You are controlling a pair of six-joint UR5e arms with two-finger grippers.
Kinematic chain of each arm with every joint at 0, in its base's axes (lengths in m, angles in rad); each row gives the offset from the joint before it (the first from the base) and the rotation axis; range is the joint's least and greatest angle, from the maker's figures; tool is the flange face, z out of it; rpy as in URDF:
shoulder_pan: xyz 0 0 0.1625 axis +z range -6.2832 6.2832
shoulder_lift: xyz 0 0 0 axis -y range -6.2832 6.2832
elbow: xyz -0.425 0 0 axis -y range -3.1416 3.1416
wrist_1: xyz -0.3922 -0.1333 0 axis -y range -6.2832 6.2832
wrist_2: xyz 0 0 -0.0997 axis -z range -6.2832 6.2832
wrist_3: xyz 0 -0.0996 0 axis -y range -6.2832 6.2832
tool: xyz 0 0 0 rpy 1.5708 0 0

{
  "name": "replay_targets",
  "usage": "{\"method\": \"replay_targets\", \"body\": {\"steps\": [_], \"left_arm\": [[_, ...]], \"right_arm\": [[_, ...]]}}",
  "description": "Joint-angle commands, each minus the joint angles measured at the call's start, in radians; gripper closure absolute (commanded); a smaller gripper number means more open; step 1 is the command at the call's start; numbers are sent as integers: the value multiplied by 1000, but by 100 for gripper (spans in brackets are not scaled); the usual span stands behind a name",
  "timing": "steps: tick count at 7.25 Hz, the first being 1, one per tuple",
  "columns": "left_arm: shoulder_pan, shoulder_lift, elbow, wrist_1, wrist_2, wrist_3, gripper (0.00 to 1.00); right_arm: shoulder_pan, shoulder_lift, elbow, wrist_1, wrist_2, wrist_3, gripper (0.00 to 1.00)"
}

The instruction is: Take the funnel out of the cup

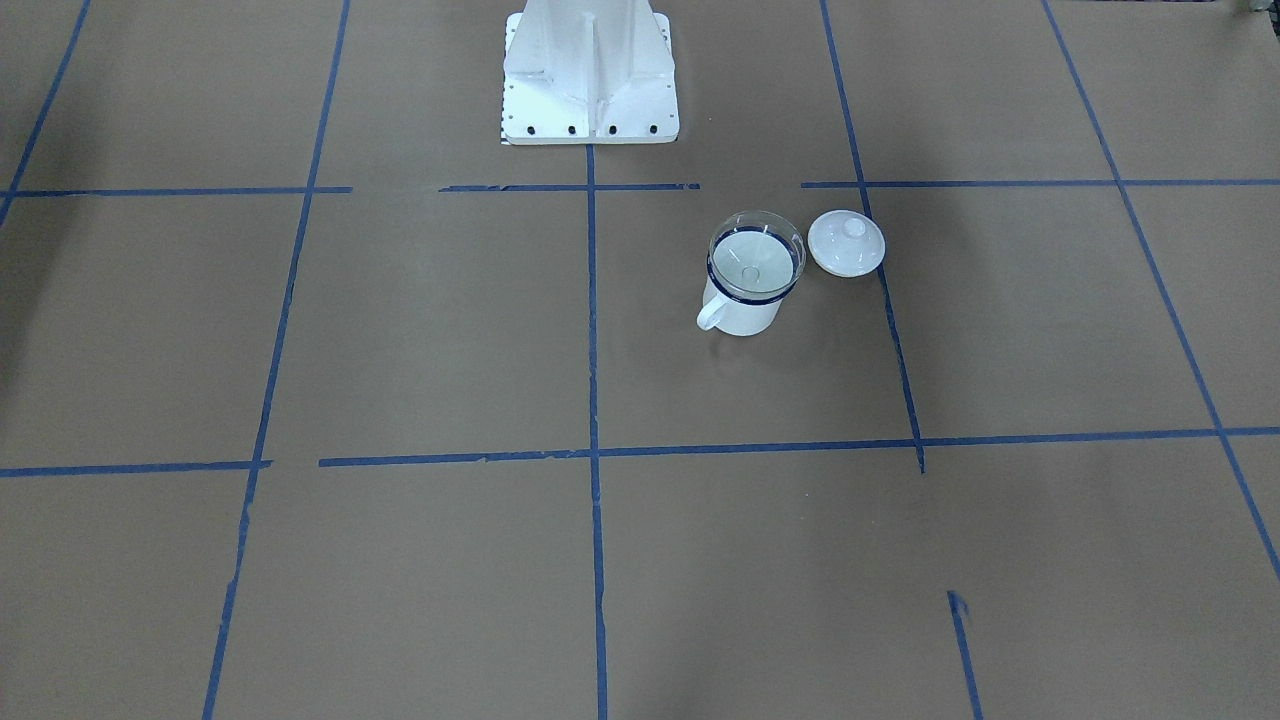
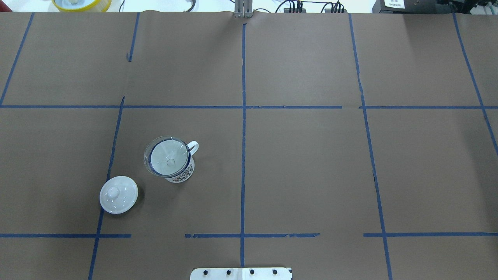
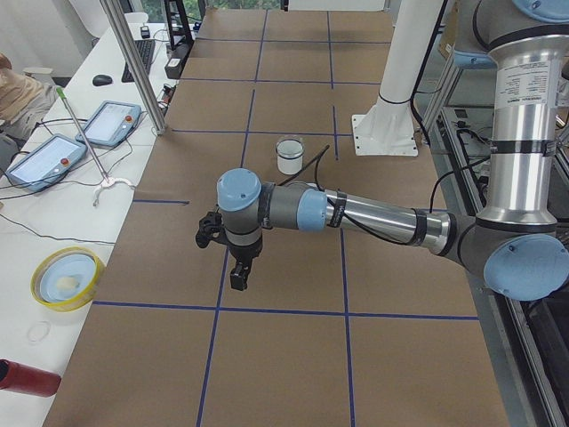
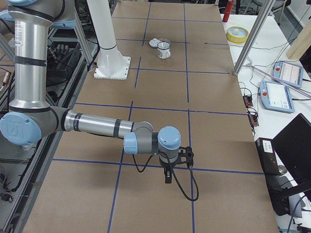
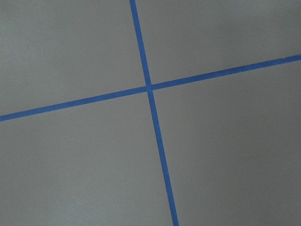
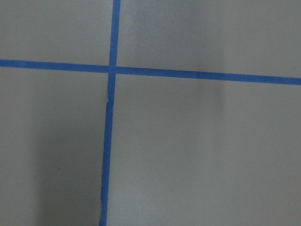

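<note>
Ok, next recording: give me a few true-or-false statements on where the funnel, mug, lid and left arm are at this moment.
1. The clear transparent funnel sits in the white enamel mug with the dark blue rim. True.
2. The white round knobbed lid covers the mug. False: it lies on the brown table beside the mug, apart from it.
3. The mug stands upright. True.
4. The left tool grips the funnel. False: it hangs over the table, far from the mug.
5. The mug stands in the robot's right half of the table. False: it is in the left half.
</note>
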Motion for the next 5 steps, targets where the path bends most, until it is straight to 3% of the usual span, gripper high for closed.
{"method": "replay_targets", "body": {"steps": [1, 4, 5], "left_arm": [[117, -107, -38, -4, -3, 0, 0], [192, -316, 10, -76, 8, -21, 0], [190, -336, -4, -138, 32, -229, 0]], "right_arm": [[0, 0, 0, 0, 0, 0, 0], [0, 0, 0, 0, 0, 0, 0], [0, 0, 0, 0, 0, 0, 0]]}}
